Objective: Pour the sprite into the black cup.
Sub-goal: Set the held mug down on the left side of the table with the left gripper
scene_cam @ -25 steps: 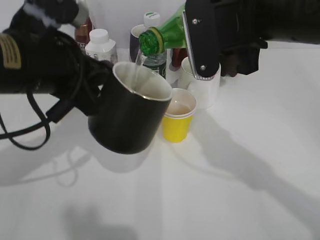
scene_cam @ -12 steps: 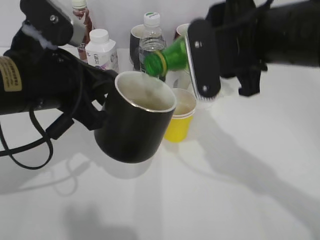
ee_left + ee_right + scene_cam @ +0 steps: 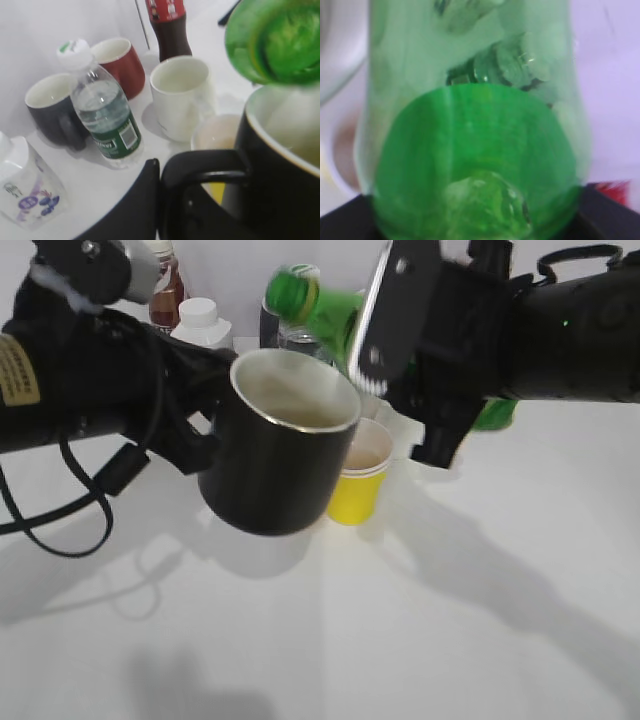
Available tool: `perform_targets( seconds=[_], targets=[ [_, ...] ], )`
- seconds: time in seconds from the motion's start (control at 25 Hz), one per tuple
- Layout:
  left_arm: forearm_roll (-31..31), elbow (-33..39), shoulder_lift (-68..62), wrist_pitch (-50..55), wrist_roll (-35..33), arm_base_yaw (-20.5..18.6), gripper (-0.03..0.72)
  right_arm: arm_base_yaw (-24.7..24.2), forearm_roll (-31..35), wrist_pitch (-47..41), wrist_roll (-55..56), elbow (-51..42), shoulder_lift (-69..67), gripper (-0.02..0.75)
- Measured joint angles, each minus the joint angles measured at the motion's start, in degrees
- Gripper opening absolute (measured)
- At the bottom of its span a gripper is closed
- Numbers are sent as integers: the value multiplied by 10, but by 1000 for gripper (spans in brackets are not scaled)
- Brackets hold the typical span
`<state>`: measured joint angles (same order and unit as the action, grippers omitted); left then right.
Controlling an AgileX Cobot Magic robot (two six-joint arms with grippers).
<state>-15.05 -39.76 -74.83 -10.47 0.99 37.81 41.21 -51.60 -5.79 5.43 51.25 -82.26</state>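
Observation:
My left gripper (image 3: 190,410) is shut on the handle (image 3: 205,167) of the black cup (image 3: 275,455) and holds it above the table, tilted a little to the right. My right gripper (image 3: 385,325) is shut on the green sprite bottle (image 3: 320,305). The bottle lies slanted, its open mouth raised to the upper left, just above the cup's far rim. No liquid runs from it. In the left wrist view the bottle's mouth (image 3: 275,40) hangs over the cup (image 3: 280,165). In the right wrist view the bottle (image 3: 475,140) fills the frame.
A yellow paper cup (image 3: 358,480) stands right behind the black cup. Further back stand a clear water bottle (image 3: 102,110), a small dark mug (image 3: 52,110), a dark red mug (image 3: 122,65), a white mug (image 3: 180,97), a cola bottle (image 3: 167,25) and a white milk bottle (image 3: 200,325).
The sprite was streaming into the cup a second ago. The bottle has since tipped back, its mouth rising up and left, and the stream has stopped. The cup has risen slightly.

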Motion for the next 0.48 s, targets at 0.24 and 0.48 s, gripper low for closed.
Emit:
perform_targets(
  seconds=[0.24,0.48],
  targets=[
    [20,73,0,-148,0,-80,44,-91,30,70,176,-1,42,420],
    [123,180,-43,-383,0,-200,43,-251,129,205,229,-38,45,420]
  ],
)
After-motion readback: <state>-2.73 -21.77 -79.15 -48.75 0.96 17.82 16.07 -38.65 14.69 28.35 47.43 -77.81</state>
